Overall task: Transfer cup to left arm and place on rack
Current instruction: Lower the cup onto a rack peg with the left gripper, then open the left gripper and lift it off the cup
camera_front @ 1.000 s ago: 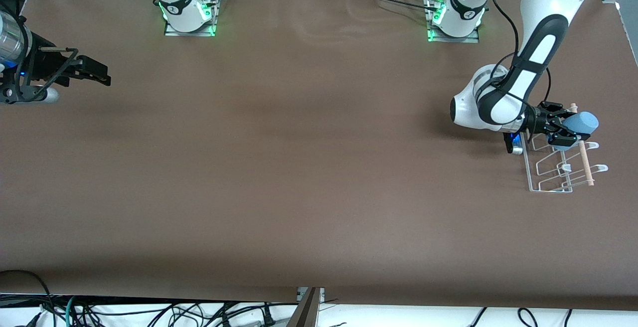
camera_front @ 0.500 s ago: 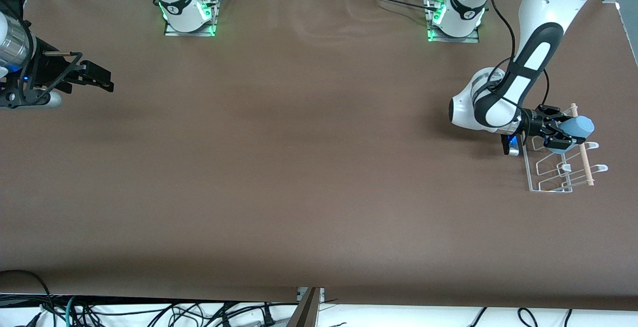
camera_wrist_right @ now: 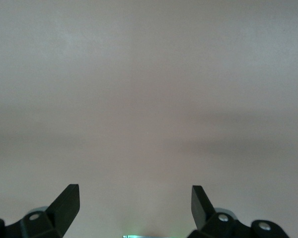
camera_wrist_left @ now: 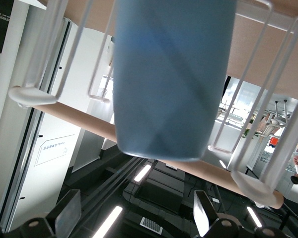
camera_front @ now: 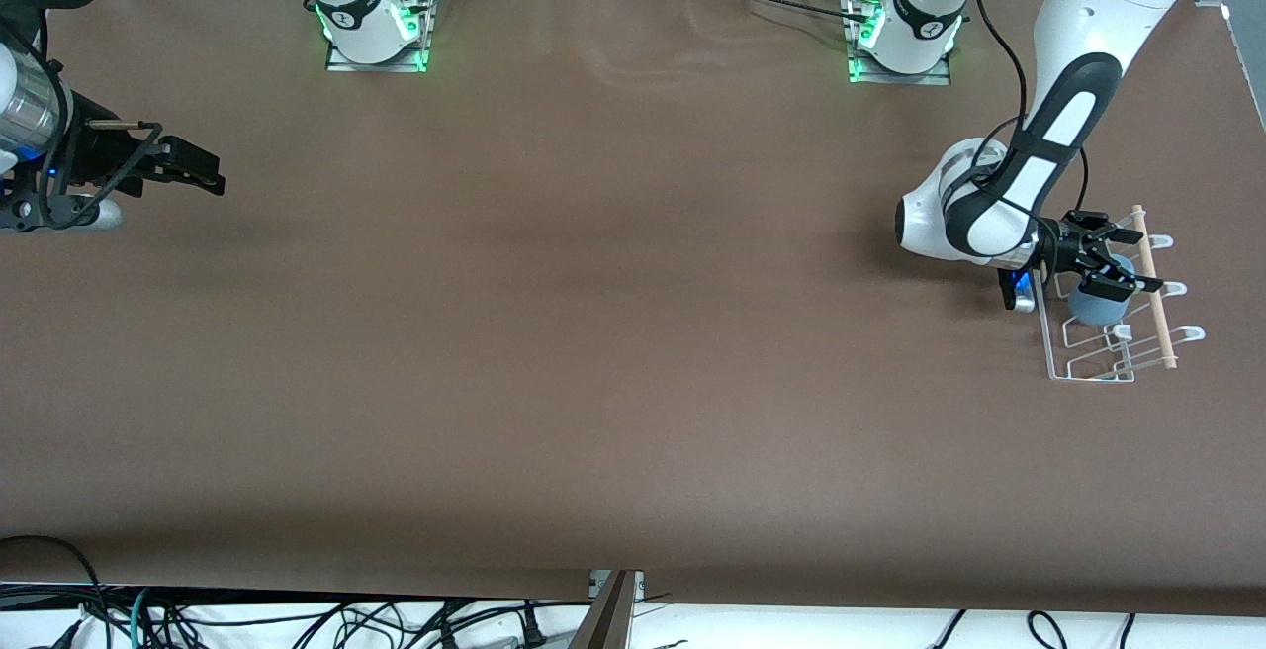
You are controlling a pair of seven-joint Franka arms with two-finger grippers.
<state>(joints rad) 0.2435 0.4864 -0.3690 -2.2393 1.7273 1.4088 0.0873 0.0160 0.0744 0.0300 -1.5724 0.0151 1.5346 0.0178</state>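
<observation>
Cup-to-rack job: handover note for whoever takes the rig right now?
Left gripper: open, low over the rack at the left arm's end of the table, fingers either side of the cup, no longer clamping it.
Right gripper: open, empty, waiting above the right arm's end of the table.
Cup: among the rack's wire loops beside the wooden dowel; the left wrist view shows it between the wires against the dowel.
Done: handover and placement; release looks just made.
Left: pull the left arm back clear of the rack without catching the cup or wires, then check that the cup sits steady.
</observation>
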